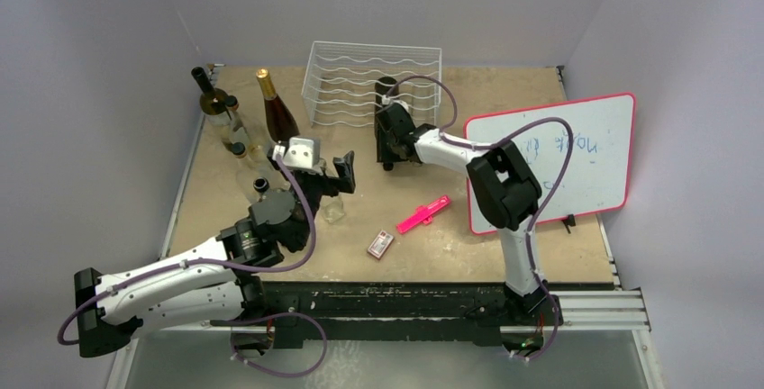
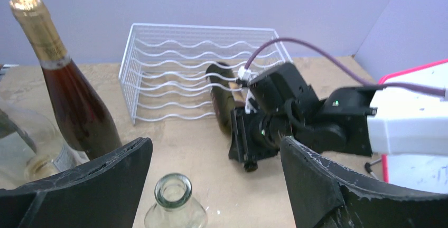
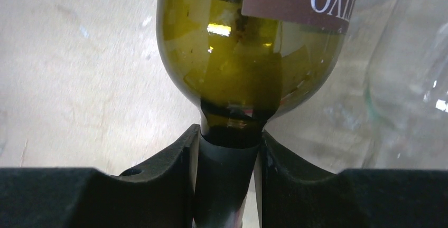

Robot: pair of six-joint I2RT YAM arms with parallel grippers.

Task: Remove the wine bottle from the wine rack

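The white wire wine rack (image 1: 360, 78) stands at the back of the table; it also shows in the left wrist view (image 2: 179, 75). A dark green wine bottle (image 1: 386, 89) lies in the rack's lower right cradle, neck pointing toward me (image 2: 222, 98). My right gripper (image 1: 389, 148) is shut on its neck just in front of the rack; the right wrist view shows both pads pressed on the dark neck (image 3: 227, 159) below the bottle's shoulder (image 3: 248, 54). My left gripper (image 1: 315, 173) is open and empty above a clear glass bottle (image 2: 173, 191).
An amber bottle with gold foil (image 1: 275, 110), a dark bottle (image 1: 212, 96) and several clear bottles (image 1: 239, 141) stand at the left. A whiteboard with a red rim (image 1: 559, 159) leans at the right. A pink object (image 1: 423, 215) and a small packet (image 1: 380, 244) lie near the front.
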